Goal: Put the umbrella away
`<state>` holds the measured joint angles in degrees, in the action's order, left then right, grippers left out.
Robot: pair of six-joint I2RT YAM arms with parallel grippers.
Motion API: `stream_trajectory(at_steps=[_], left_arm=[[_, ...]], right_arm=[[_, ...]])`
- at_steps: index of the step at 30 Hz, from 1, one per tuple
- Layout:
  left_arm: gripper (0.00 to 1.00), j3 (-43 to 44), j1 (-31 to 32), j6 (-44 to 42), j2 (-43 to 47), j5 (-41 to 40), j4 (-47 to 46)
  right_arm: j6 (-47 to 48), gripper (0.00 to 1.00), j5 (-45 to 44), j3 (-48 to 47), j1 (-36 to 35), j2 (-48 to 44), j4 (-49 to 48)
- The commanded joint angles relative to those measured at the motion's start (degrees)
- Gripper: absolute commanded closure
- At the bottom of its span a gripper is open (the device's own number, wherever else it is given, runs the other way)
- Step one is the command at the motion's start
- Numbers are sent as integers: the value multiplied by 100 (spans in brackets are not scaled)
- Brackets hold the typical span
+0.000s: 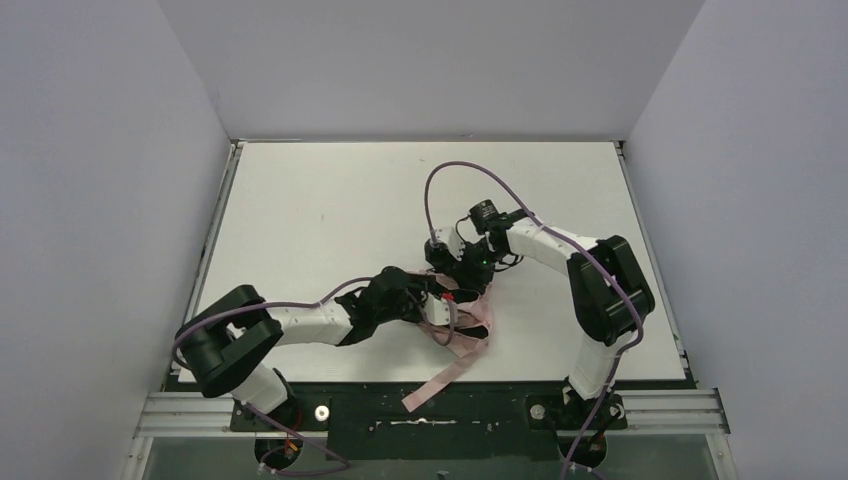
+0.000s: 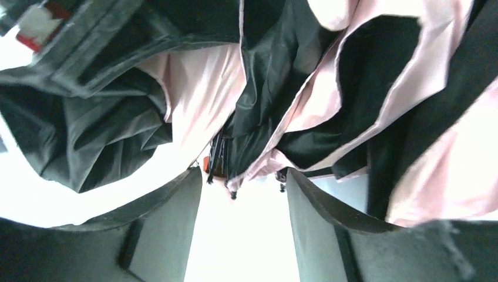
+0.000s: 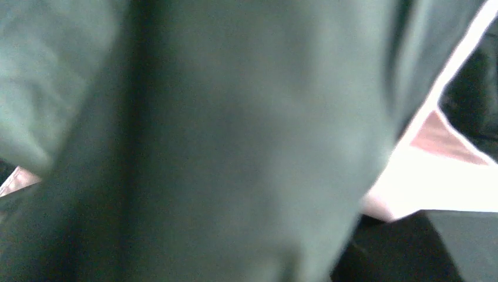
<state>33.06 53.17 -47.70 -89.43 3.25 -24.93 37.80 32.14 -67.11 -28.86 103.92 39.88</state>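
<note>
The umbrella [image 1: 468, 326] lies collapsed near the table's front middle, a bundle of pale pink and black folds. A long pink strip of it [image 1: 438, 380] trails toward the near edge. My left gripper [image 1: 430, 298] is at the bundle's left side. In the left wrist view the left gripper [image 2: 244, 174] is open, and the canopy folds [image 2: 199, 88] and rib tips [image 2: 233, 194] hang just beyond its fingertips, with bare table between the fingers. My right gripper [image 1: 466, 282] presses down onto the bundle from behind. A dark blurred mass fills the right wrist view and hides the left jaw. A bit of pink fabric [image 3: 437, 138] shows.
The white table [image 1: 330, 200] is walled by grey panels on the left, back and right. A black rail with the arm bases [image 1: 430, 412] runs along the near edge. Purple cables [image 1: 450, 170] loop above the right arm.
</note>
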Motion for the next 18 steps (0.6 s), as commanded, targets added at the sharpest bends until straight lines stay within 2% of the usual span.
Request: stream_trajectory(at_steps=[1,3,7,11,15,17,18], left_arm=[[42,-78,-31,618,636,-75,-97],[37,-134,-36,834,934,-84,-21],[36,-239,-212,1516,1630,150,308],[36,-324,-813,2565,2187,864,509],[32,-274,-1250,3077,2253,895,621],[17,-257,-1281,3094,2202,889,648],[14,-258,-1311,3116,2137,1000,635]], right_arm=[[35,66,-596,239,34,-38,-432],[43,69,-687,312,30,-124,-569],[128,73,-1008,656,-2,-438,-1088],[609,75,-1382,1115,-275,-872,-1614],[1018,76,-1609,2025,-519,-1454,-2734],[1074,77,-1509,2460,-544,-1727,-3312],[1067,77,-1506,2617,-568,-1834,-3557]])
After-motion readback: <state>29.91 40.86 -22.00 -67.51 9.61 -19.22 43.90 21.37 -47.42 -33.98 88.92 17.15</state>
